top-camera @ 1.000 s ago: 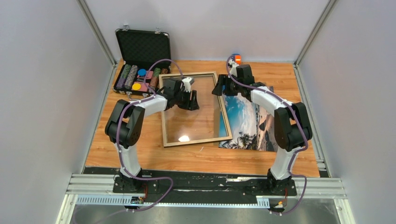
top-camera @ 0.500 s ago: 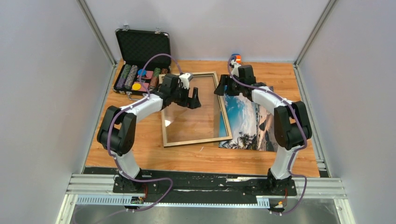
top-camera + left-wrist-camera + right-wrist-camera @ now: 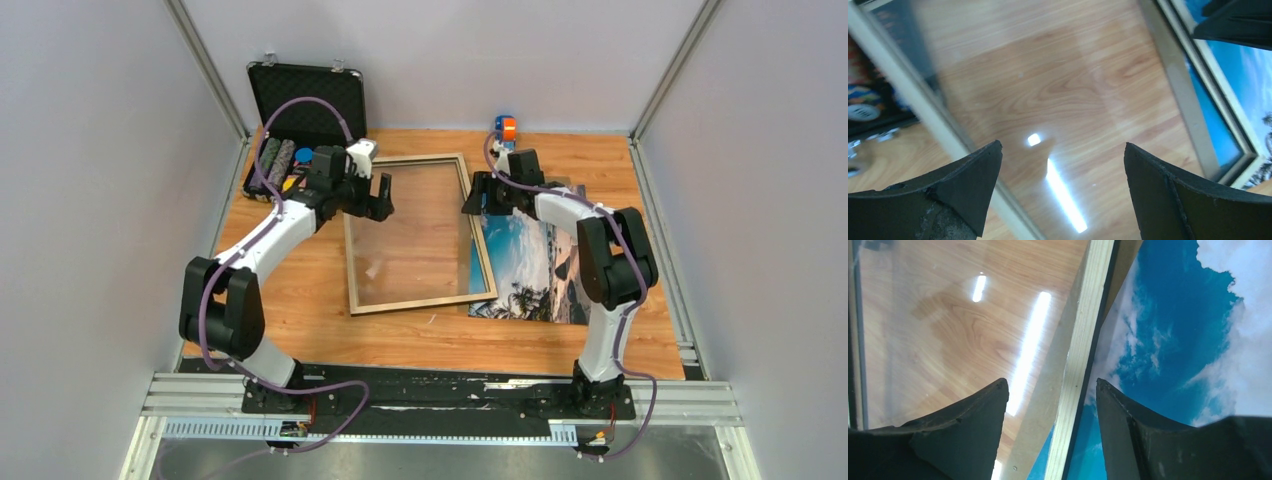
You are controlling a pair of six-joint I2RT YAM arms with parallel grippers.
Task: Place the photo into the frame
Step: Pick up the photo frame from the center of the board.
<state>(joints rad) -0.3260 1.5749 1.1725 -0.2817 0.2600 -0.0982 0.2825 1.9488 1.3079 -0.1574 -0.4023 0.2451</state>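
Observation:
The frame (image 3: 420, 301) lies flat on the table, pale wood face up, with its clear pane showing the tabletop. The photo (image 3: 530, 260), a beach print, lies to its right with its left edge under the frame's right rail. My left gripper (image 3: 377, 202) is open and empty above the frame's far left part. In the left wrist view its jaws (image 3: 1063, 145) hang over the pane beside the left rail (image 3: 923, 107). My right gripper (image 3: 477, 200) is open at the frame's far right rail. In the right wrist view it (image 3: 1050, 381) straddles that rail (image 3: 1083, 350) with gaps on both sides, next to the photo (image 3: 1173, 330).
An open black chip case (image 3: 300, 110) with rows of chips stands at the back left, close behind my left arm. A small orange and blue object (image 3: 505, 127) sits at the back edge behind my right gripper. Grey walls close in the table.
My left gripper has moved left and back, from over the middle of the pane to the frame's far left part. My right gripper has shifted slightly towards the frame's right rail.

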